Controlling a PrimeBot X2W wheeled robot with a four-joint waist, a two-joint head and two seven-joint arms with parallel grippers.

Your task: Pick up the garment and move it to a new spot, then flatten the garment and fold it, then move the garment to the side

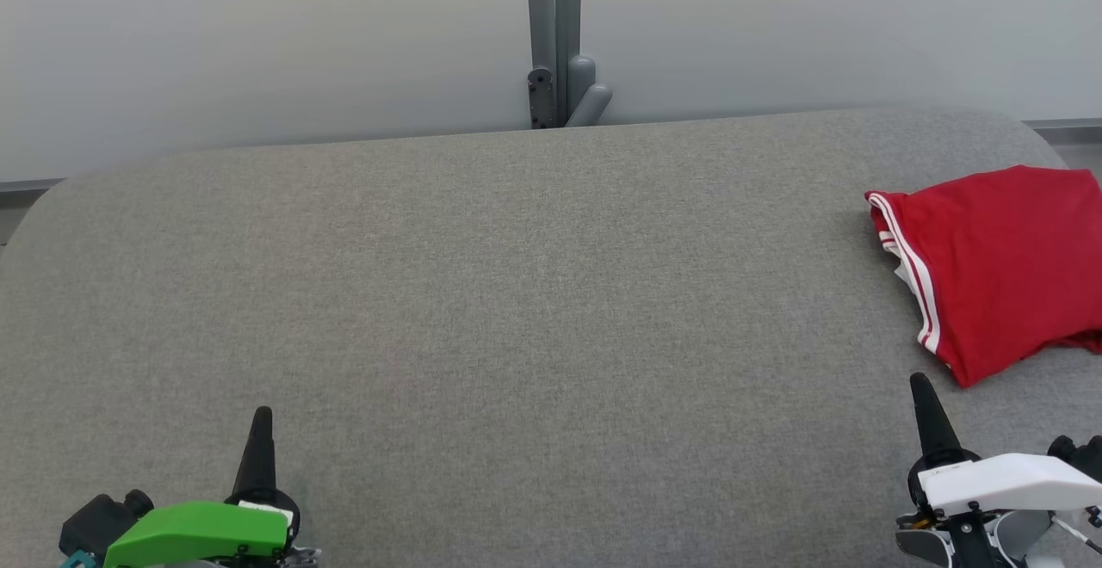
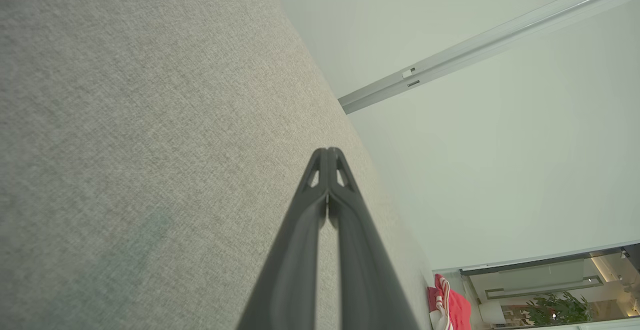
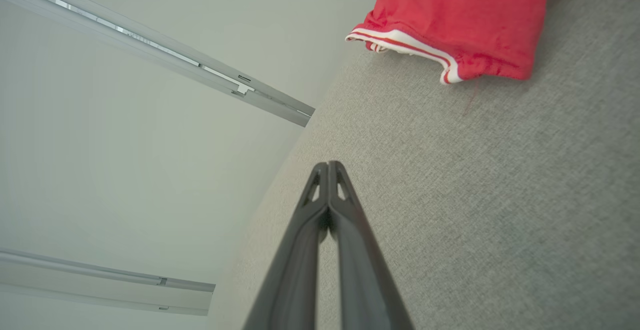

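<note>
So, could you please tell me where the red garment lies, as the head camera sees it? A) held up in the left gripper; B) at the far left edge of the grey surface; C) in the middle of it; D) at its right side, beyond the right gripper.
D: the red garment lies at the right side of the grey surface, just beyond the shut right gripper, with a gap between them.

The grey bench offers open passage from its left edge across the middle, reachable from the near edge. The folded red garment blocks the right edge, and a grey post stands behind the far edge
</note>
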